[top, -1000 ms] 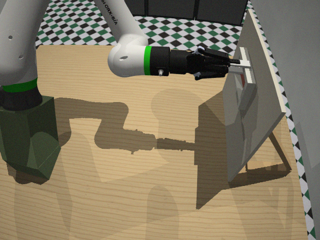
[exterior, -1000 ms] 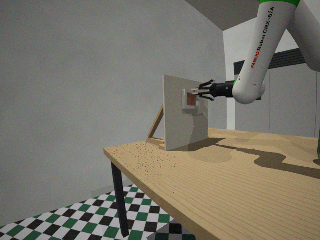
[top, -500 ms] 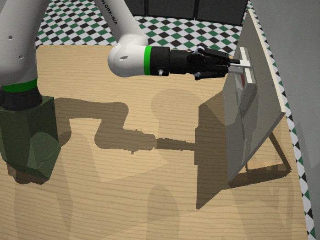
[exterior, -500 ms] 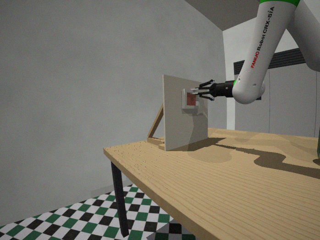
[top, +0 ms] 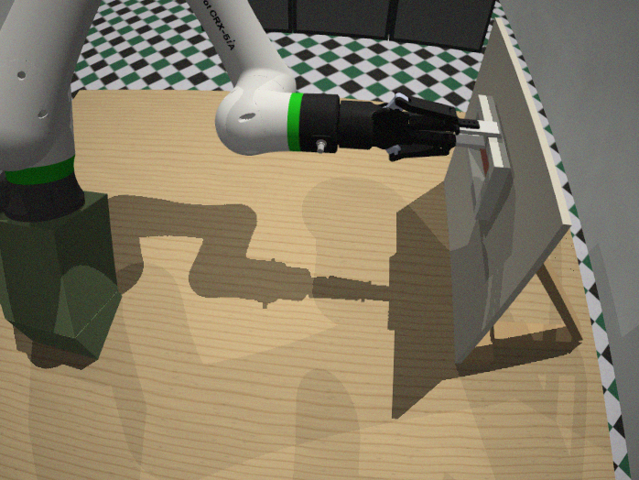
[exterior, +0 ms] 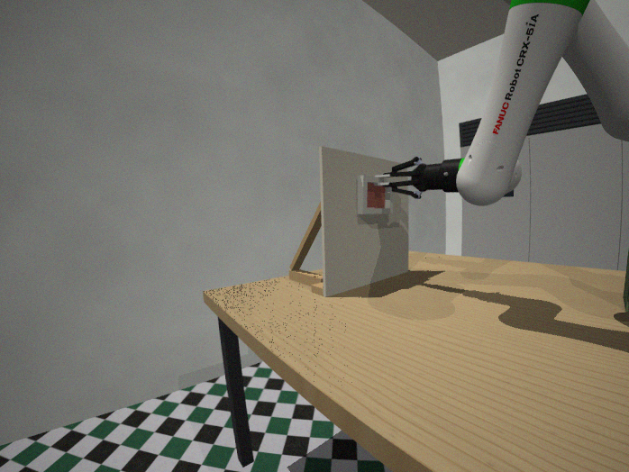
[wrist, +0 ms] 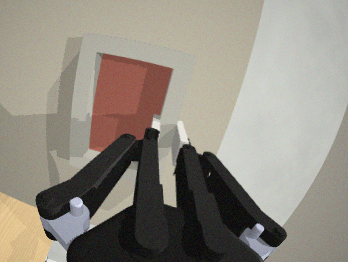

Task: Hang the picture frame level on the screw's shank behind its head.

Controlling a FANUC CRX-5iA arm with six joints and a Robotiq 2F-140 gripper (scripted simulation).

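A small pale picture frame with a red picture lies against the upright grey board, high on its face. My gripper reaches in level from the left and is shut on the frame's top bar, near its right end. In the wrist view the frame looks slightly tilted. The screw is hidden behind the frame, so I cannot tell whether the frame sits on the shank or on the head.
The board stands at the far right end of the wooden table, propped by a wooden brace behind it. The robot's green base stands at the left. A grey wall lies behind the board.
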